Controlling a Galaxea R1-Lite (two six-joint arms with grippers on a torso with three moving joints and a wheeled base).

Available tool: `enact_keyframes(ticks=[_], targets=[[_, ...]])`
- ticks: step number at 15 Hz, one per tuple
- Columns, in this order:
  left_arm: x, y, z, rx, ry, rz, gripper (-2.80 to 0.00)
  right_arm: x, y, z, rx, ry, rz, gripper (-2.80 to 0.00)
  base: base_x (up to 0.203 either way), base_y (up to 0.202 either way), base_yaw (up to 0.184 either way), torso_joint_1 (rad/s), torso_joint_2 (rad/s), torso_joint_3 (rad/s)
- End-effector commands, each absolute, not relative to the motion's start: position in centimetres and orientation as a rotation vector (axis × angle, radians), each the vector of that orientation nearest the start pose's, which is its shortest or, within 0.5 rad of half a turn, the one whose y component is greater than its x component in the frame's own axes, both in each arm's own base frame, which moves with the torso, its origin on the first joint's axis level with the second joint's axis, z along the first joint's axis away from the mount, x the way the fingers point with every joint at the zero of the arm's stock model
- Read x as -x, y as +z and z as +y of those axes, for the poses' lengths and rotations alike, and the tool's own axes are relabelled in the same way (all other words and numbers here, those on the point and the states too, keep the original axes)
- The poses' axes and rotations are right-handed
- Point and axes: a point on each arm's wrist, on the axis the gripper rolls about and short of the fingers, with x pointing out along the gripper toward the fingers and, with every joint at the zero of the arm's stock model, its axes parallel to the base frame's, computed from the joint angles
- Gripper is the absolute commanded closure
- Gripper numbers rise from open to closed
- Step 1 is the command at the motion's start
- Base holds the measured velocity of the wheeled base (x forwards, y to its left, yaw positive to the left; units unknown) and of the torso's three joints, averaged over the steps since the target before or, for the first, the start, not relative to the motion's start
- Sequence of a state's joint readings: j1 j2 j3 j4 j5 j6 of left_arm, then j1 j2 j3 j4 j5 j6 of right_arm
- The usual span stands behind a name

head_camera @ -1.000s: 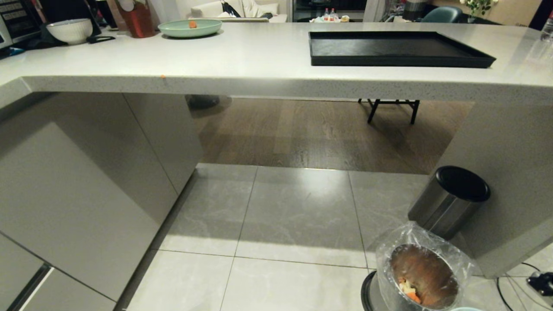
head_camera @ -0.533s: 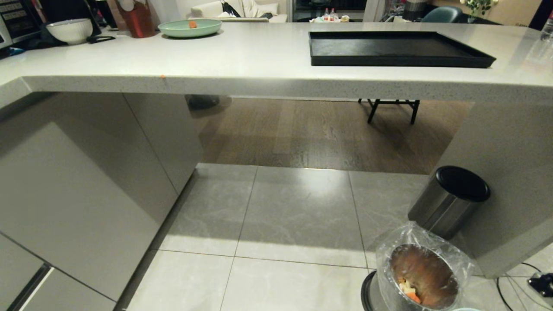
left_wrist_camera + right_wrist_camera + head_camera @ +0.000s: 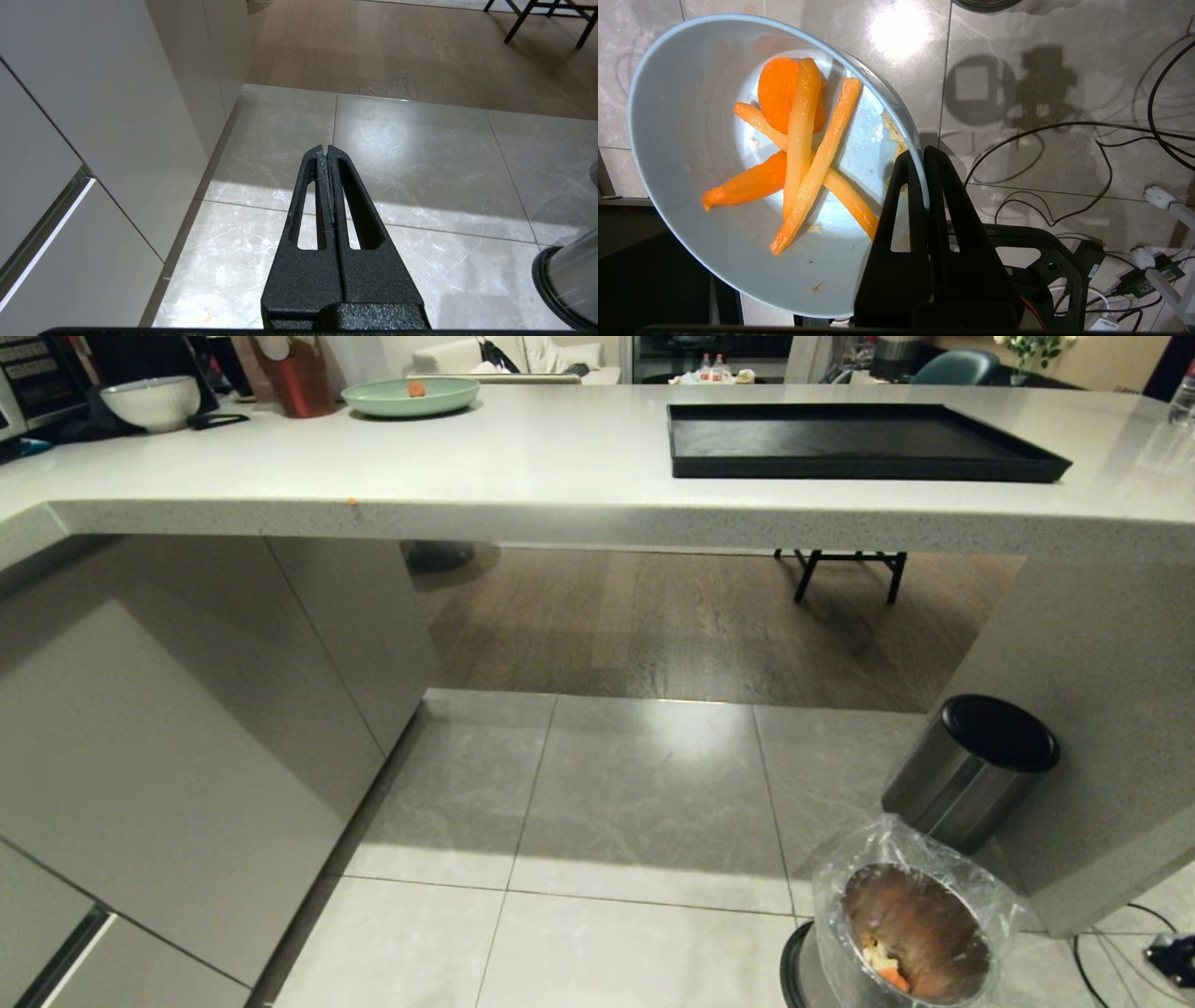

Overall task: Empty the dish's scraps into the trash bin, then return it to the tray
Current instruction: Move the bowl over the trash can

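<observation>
Dish (image 3: 691, 140), pale blue and glossy, was seen in the right wrist view, held by its rim in the right gripper (image 3: 923, 156), whose fingers were pinched on the thin edge, one inside the bowl and one outside. Such a rim hold was judged to leave the bowl free to be tipped. The scraps (image 3: 803, 149), orange carrot sticks and a round chunk with a few pale bits near the rim, were still lying in the bowl, so the emptying was judged not yet done. Tiled floor and loose cables were seen beneath the dish, not the bin, so it was judged to be off to one side of its target. The trash bin (image 3: 910, 933), lined with a crinkled clear bag and holding some scraps of its own, stood on the floor beside a steel cylinder (image 3: 966, 770). The tray (image 3: 859, 441) lay bare on the counter (image 3: 467, 467), awaiting the dish. The left gripper (image 3: 327, 151) was parked over the floor, its fingers pressed together on nothing.
</observation>
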State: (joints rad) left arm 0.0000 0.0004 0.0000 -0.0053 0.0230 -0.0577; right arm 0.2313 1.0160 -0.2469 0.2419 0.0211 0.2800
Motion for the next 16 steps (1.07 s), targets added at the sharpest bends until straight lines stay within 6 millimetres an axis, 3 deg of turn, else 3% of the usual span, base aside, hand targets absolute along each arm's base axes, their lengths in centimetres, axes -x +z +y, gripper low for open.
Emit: enact_keyframes(ticks=[1,16], targets=[[2.27,7.61,0.05,0.058,0.023,-0.005,0.00,-7.15,10.02,1.74,-0.149,0.087,1.033,0.00,0.000,0.000,0.000,0.000,0.00,0.000],[2.27,7.61,0.05,0.058,0.023,-0.005,0.00,-7.02,9.77,1.70,-0.145,0.086,1.044,0.00,0.000,0.000,0.000,0.000,0.00,0.000]])
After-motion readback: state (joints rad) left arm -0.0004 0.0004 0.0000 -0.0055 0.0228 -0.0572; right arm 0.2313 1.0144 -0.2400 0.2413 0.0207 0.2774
